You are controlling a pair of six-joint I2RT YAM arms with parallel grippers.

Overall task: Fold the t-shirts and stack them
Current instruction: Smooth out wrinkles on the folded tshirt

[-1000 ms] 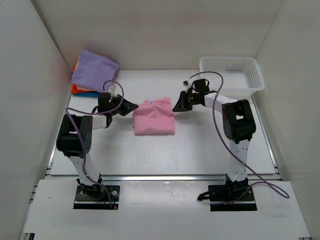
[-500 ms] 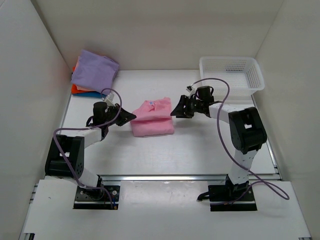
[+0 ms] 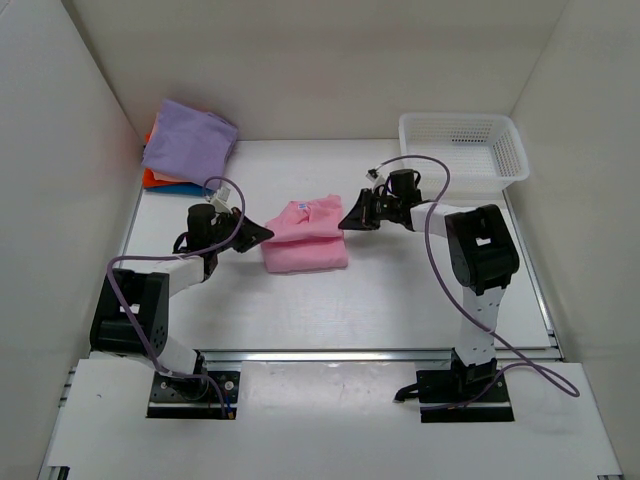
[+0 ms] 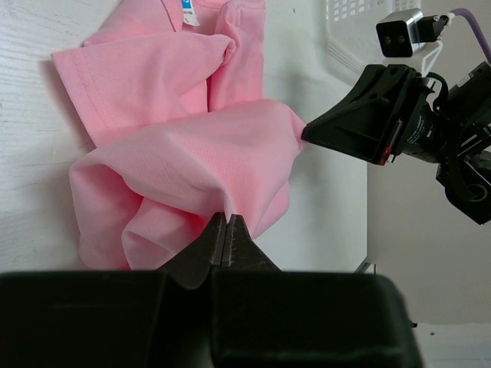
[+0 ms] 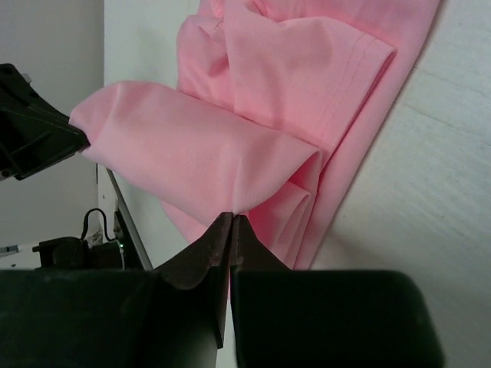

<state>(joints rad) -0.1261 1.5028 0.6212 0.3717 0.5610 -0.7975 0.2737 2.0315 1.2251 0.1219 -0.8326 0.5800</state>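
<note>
The light pink t-shirt [image 3: 305, 236] lies part-folded mid-table, collar and small white label toward the back. My left gripper [image 3: 268, 233] is shut on the left corner of its lifted fold, and my right gripper [image 3: 343, 224] is shut on the right corner. The fold hangs between them a little above the cloth below. The left wrist view shows the pink shirt [image 4: 184, 146] pinched at my left gripper [image 4: 226, 217]. The right wrist view shows the shirt [image 5: 253, 123] pinched at my right gripper [image 5: 232, 217]. A folded lavender shirt [image 3: 190, 138] tops an orange one [image 3: 155, 179] at the back left.
A white plastic mesh basket [image 3: 463, 150] stands at the back right. White walls close in the table on the left, back and right. A metal rail runs along the near edge.
The left gripper has drawn nearer to me and both have lifted the pink shirt's fold; the left arm has swung lower and leftward. In the last half second the right gripper moved slightly left.
</note>
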